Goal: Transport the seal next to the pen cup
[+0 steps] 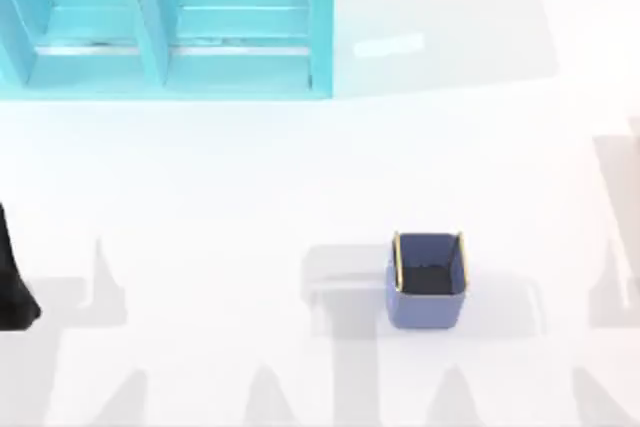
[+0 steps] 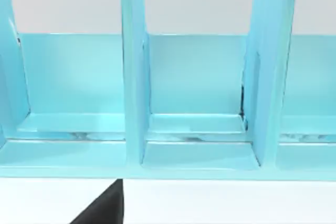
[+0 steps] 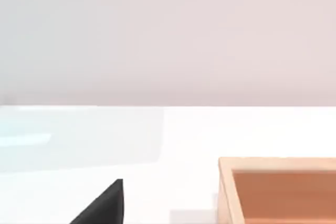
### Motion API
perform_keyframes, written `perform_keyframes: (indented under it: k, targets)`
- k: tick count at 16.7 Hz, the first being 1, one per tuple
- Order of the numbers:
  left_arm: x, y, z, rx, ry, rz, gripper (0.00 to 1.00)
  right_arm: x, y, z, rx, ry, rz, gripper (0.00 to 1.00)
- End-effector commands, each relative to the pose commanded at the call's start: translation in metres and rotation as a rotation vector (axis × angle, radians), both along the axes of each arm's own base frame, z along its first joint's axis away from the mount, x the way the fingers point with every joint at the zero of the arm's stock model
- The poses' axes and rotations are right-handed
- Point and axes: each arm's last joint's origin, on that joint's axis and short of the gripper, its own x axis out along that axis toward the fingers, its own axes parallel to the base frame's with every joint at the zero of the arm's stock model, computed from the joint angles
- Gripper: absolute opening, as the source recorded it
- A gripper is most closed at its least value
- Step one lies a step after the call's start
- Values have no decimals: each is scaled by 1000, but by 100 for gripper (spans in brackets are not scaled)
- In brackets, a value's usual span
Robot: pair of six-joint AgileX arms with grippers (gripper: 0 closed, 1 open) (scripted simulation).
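The top view looks down at a slant on the tabletop (image 1: 300,177); the left wrist view faces the shelf (image 2: 194,77) close and level, the right wrist view skims low.

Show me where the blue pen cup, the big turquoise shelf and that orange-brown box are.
pen cup (image 1: 428,309): top view, front wall.
turquoise shelf (image 1: 322,22): top view, right side panel.
orange-brown box (image 3: 227,192): right wrist view, near rim.

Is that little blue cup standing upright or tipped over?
Upright: the pen cup stands on the table, its gold-edged opening facing up.
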Motion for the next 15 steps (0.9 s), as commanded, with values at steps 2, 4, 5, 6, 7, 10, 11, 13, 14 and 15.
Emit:
perform_keyframes:
  k: [2, 4, 5, 6, 7, 10, 11, 13, 14, 15]
  targets:
    - [0, 0, 0, 0, 0, 0, 100, 0, 0, 0, 0, 0, 0, 100]
    - [0, 1, 5, 7, 31, 8, 100, 0, 0, 0, 0, 0, 0, 100]
    - [0, 2, 11, 13, 60, 14, 100, 0, 0, 0, 0, 0, 0, 100]
    - [1, 2, 18, 20, 98, 21, 100, 0, 0, 0, 0, 0, 0, 100]
    - [2, 3, 28, 29, 144, 28, 100, 0, 0, 0, 0, 0, 0, 100]
    - [15, 8, 59, 56, 341, 49, 100, 0, 0, 0, 0, 0, 0, 100]
    - [23, 10, 69, 64, 427, 54, 100, 0, 0, 0, 0, 0, 0, 100]
    - [44, 16, 85, 75, 620, 61, 100, 0, 0, 0, 0, 0, 0, 100]
    - [57, 20, 91, 78, 723, 62, 100, 0, 0, 0, 0, 0, 0, 100]
    - [72, 24, 95, 78, 827, 60, 100, 0, 0, 0, 0, 0, 0, 100]
